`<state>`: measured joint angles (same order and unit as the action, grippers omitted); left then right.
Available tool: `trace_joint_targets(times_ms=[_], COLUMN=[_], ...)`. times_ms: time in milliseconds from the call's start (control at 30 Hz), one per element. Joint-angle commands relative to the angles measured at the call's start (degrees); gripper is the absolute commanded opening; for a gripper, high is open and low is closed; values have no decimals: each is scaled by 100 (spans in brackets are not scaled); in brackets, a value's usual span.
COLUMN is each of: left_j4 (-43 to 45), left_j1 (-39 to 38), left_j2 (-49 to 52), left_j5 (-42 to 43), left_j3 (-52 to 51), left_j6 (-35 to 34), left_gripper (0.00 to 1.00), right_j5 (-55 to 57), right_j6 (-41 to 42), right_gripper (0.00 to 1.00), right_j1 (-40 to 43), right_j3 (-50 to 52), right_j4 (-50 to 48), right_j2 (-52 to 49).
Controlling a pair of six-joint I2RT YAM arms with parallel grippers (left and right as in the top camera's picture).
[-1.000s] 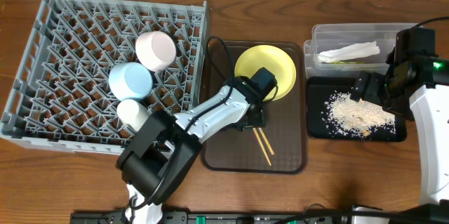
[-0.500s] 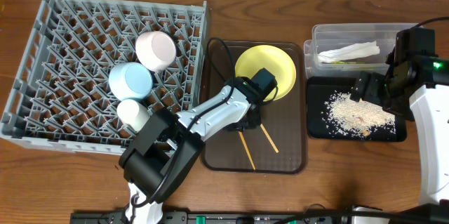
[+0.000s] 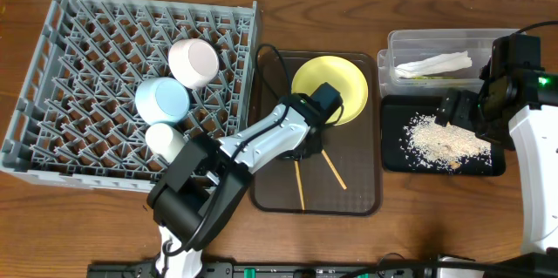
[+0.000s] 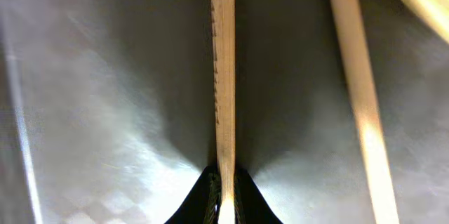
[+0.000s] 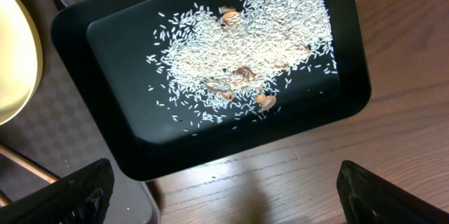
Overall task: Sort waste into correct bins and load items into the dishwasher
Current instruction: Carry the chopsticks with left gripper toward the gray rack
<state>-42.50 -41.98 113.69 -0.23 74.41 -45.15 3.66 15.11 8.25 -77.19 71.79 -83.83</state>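
My left gripper (image 3: 305, 150) is shut on one wooden chopstick (image 4: 224, 76) (image 3: 299, 186) down on the brown serving tray (image 3: 272, 186); its black fingertips (image 4: 207, 199) pinch the stick near its middle. The other chopstick (image 4: 354, 83) (image 3: 334, 173) lies loose to the right, angled away. The yellow plate (image 3: 330, 88) sits just behind them on the same tray. My right gripper (image 5: 238, 203) hangs open over the black tray (image 5: 337, 104), which holds beige food scraps (image 5: 242, 48). The clear tub (image 3: 390, 56) holds the white napkin (image 3: 433, 64).
The grey dish rack (image 3: 87, 51) stands at the left with a white bowl (image 3: 193, 60), a light blue bowl (image 3: 163, 99) and a small cream cup (image 3: 164, 139) in it. Bare wooden table lies in front of the black tray (image 3: 392, 163).
My left gripper has gone from open to shut on one chopstick. That stick has swung away from its partner, one end now pointing toward the tray's front. The right arm has not moved.
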Motion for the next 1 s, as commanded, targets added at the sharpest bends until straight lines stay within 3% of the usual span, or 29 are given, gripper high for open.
trace_joint_targets(times_ms=[0, 167, 400, 867, 933, 967], left_j4=[-68, -72, -192, -138, -133, -127], left_j1=[245, 706, 1552, 2577, 2590, 2590], left_j2=[-284, -1305, -2564, -1910, -1895, -1895], left_j5=[-243, -240, -243, -240, -240, -240], left_j3=[168, 216, 216, 179, 179, 179], left_j6=[739, 1731, 3665, 3764, 3764, 3764], left_gripper=[8, 8, 8, 9, 17, 29], right_j5=[37, 37, 37, 37, 37, 35], right_j6=[92, 92, 94, 94, 94, 94], right_gripper=[99, 99, 99, 99, 99, 99], right_j1=[35, 35, 35, 35, 35, 35], right_j3=[-103, -103, -103, -103, -103, -103], right_j4=[24, 22, 22, 24, 24, 24], right_j2=[92, 90, 92, 92, 90, 92])
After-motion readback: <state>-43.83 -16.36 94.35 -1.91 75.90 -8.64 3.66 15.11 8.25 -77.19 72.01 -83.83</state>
